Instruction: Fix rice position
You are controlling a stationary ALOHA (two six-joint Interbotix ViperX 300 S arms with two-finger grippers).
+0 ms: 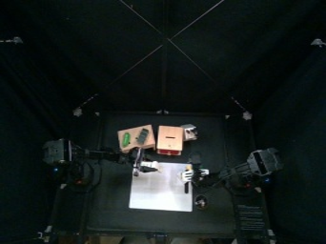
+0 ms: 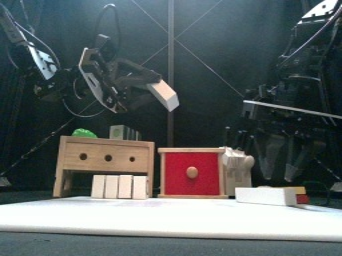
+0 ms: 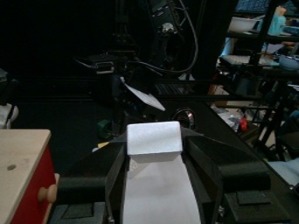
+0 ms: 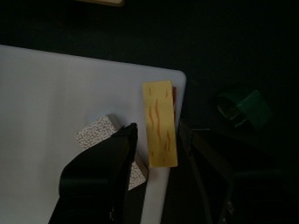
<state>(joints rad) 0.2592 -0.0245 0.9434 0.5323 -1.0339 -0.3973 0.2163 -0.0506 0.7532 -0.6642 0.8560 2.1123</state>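
My left gripper (image 2: 150,92) is shut on a plain white block (image 2: 163,95) and holds it high above the table; the block also shows between the jaws in the left wrist view (image 3: 155,140), over the white mat (image 3: 158,192). My right gripper (image 4: 163,162) is open and hangs over the mat's edge (image 4: 70,79). Under it lie a yellow wood-grain slab (image 4: 160,122) and a speckled white rice-like block (image 4: 100,134), side by side. The slab's end lies between the jaws. In the front view a low white block (image 2: 274,196) lies on the mat below the right gripper (image 2: 267,150).
A wooden shelf box (image 2: 104,165) with a row of small white blocks (image 2: 120,186) before it stands at the back left of the mat. A red box (image 2: 194,172) stands beside it. A dark green object (image 4: 239,109) lies off the mat.
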